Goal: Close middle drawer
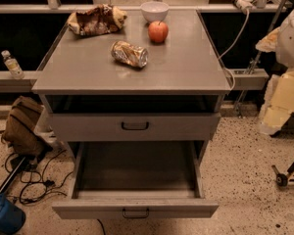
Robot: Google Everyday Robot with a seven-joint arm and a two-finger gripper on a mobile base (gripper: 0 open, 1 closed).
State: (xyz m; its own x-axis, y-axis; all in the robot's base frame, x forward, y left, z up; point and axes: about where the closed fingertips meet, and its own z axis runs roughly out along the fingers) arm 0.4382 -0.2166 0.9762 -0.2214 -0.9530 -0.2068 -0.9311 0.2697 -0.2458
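All I can see of my robot sits past the right edge of the tabletop (186,67), cut off by my view's border. The arm (291,33) is a rounded white shell, smooth and faintly glossy, with a pale tan patch on its left flank. Below it, off the front right corner, the gripper (280,102) shows as blocky pale yellow pieces with flat faces and straight edges, cream-coloured along the top, darker underneath

We see a smooth matt grey finish on the middle drawer (88,209) and tabletop (186,67), and glossy crumpled metal on the can (130,54). The gripper (283,102), at the right edge, looks matt cream.
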